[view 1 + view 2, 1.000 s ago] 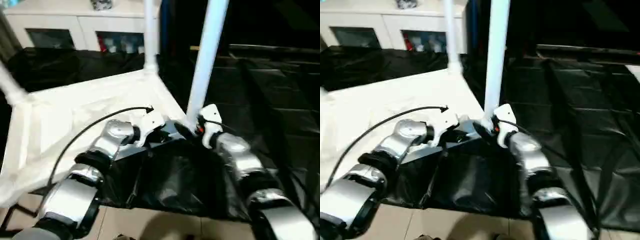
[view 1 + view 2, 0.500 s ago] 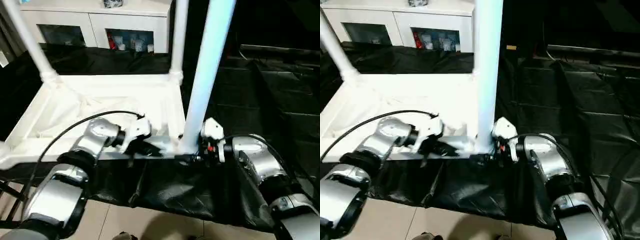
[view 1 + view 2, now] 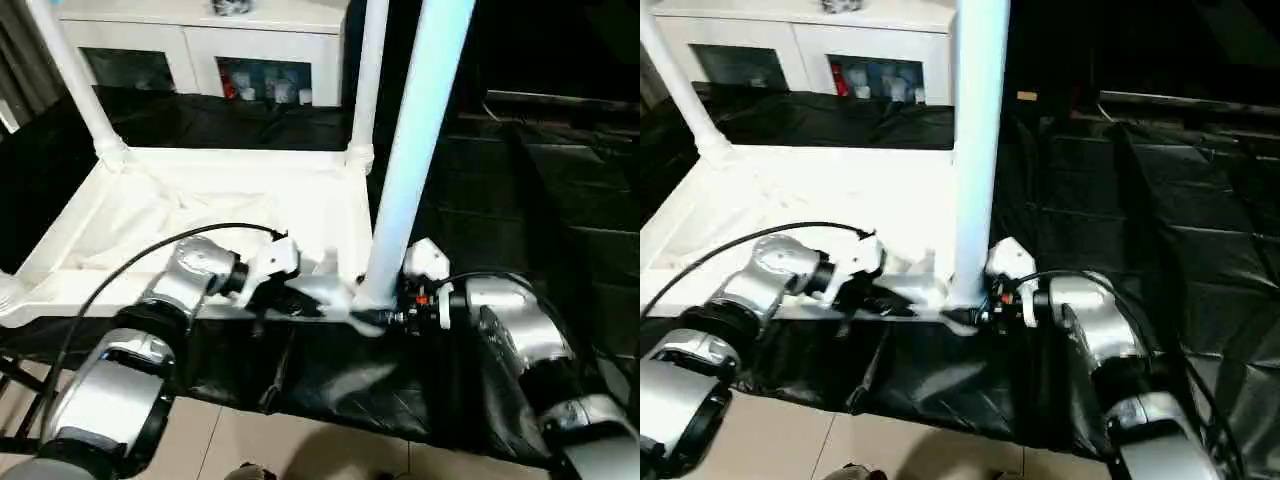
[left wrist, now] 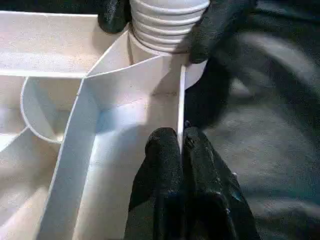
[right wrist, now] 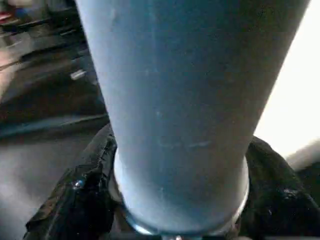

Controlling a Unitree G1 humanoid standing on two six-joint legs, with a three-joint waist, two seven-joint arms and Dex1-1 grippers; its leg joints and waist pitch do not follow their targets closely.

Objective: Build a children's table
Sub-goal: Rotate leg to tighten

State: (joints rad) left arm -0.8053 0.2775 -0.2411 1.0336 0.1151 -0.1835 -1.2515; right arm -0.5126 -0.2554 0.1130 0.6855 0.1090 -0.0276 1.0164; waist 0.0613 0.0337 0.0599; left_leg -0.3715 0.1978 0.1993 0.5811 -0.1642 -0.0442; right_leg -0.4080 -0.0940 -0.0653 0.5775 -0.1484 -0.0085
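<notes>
— Where, the leg (image 3: 415, 150)?
— Upright in the tabletop's (image 3: 200, 205) near corner socket, long axis vertical. Right end effector (image 3: 385, 300) nearest, fingers either side of its base.
— Left end effector (image 4: 179, 145)?
— Pinched shut on the tabletop's rim, just beside that socket.

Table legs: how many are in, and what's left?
Done: two far legs stand upright in the corner sockets of the upturned tabletop. In hand: the near right leg stands at its corner socket, the right pincer around its base, its threads showing at the socket in the left wrist view; the left pincer pinches the tabletop's rim. Left: seating this leg; whether the near left corner has a leg I can't tell.
</notes>
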